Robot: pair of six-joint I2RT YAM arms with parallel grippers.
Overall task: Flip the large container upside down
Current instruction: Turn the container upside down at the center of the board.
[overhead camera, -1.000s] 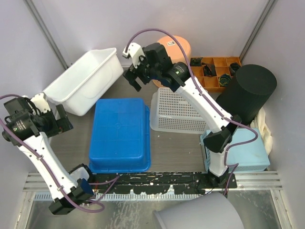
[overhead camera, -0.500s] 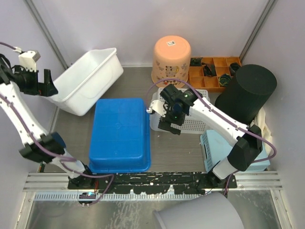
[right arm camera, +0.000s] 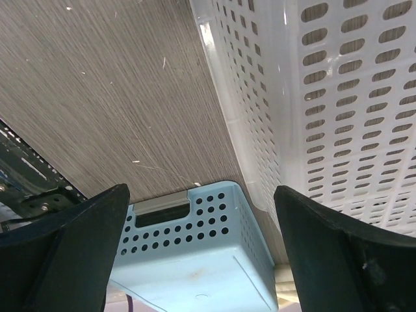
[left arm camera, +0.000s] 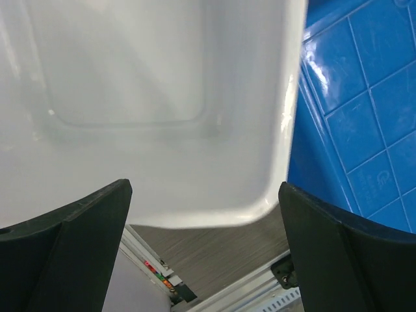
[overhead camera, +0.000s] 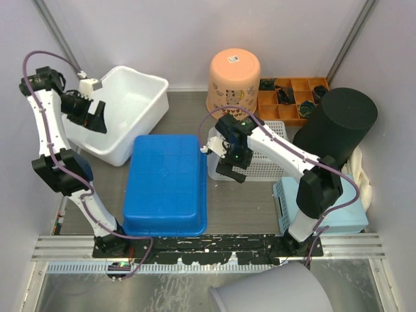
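- Surface: grey wood-grain laminate, fine scratches seen in the right wrist view.
- Blue bin: rectangular glossy plastic, laid bottom-up at the centre-front; a moulded grid of squares is seen on its base.
- White tub: large rectangular container of smooth glossy plastic with rounded corners and a rolled rim. It is placed at the back left with its opening facing up, just beside the blue bin's far-left corner.
- Black cylinder: matte, flat-topped, stood at the right.
- White basket: rectangular plastic, perforated with rows of oval slots, set right of the blue bin.
- Orange bucket: round, tapered, placed base-up at the back, with a label on its base.
- Light blue crate: plastic with round holes, at the front right.
- Orange tray: divided into square compartments, with small dark items inside.
- Left pincer: black jaws spread wide over the tub's near rim and rounded corner; contact cannot be told.
- Right pincer: black jaws spread wide, held over bare surface beside the white basket's corner, nothing pinched.
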